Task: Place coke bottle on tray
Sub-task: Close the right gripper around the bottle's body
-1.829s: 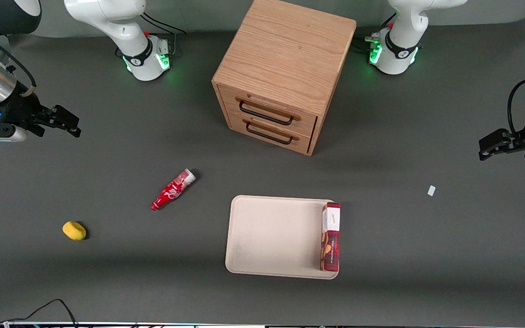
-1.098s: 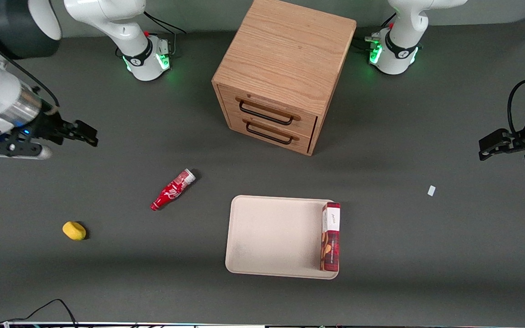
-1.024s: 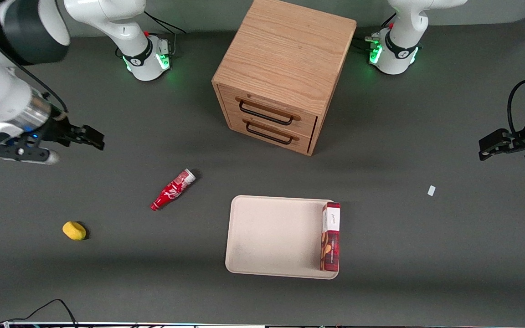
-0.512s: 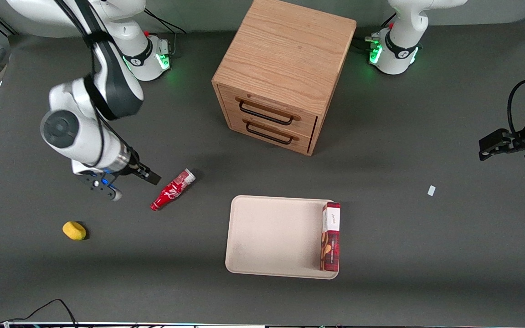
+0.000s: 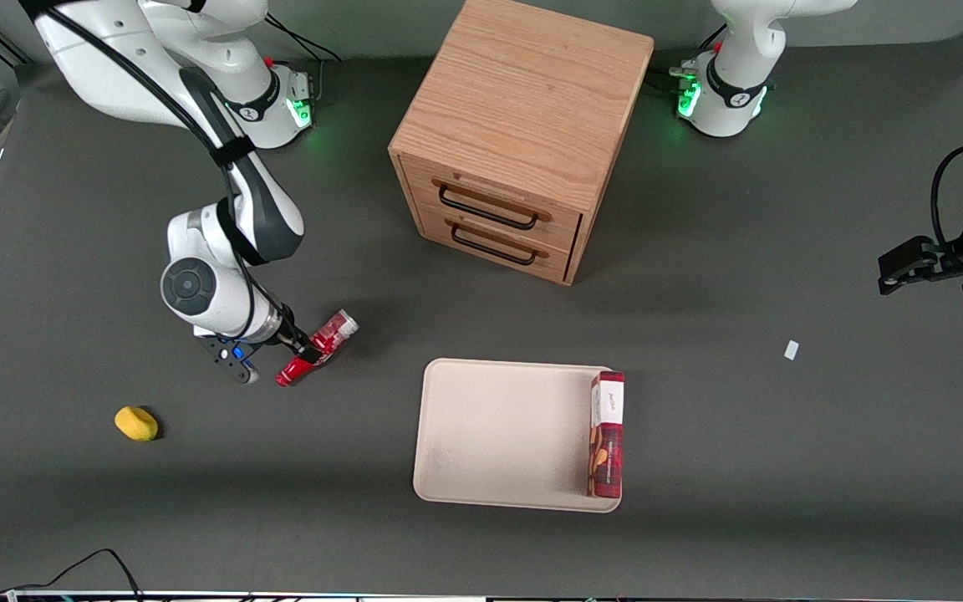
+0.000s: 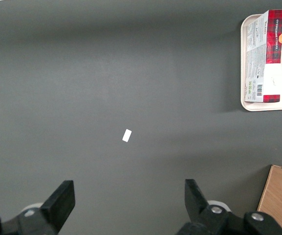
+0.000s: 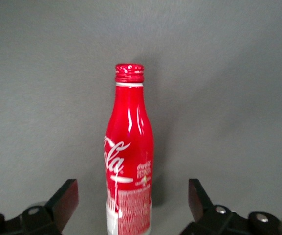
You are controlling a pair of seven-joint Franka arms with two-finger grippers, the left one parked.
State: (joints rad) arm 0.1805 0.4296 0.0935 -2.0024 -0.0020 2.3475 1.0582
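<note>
The coke bottle point(image 5: 318, 349) lies on its side on the dark table, red cap end nearer the front camera, silver-white base end farther. In the right wrist view the coke bottle point(image 7: 129, 156) lies between the two fingers with gaps on both sides. My right gripper point(image 5: 302, 347) is open, above the bottle, not yet straddling it. The beige tray point(image 5: 498, 435) lies flat nearer the front camera than the drawer cabinet, toward the parked arm's end from the bottle.
A red-and-white box point(image 5: 607, 435) lies on the tray's edge toward the parked arm. A wooden two-drawer cabinet point(image 5: 523, 134) stands mid-table. A yellow lump point(image 5: 136, 423) lies toward the working arm's end. A small white scrap point(image 5: 791, 349) lies toward the parked arm.
My right arm has swung in from the table's end and come down over the bottle, fingers still above it. The bottle, tray and box have not moved.
</note>
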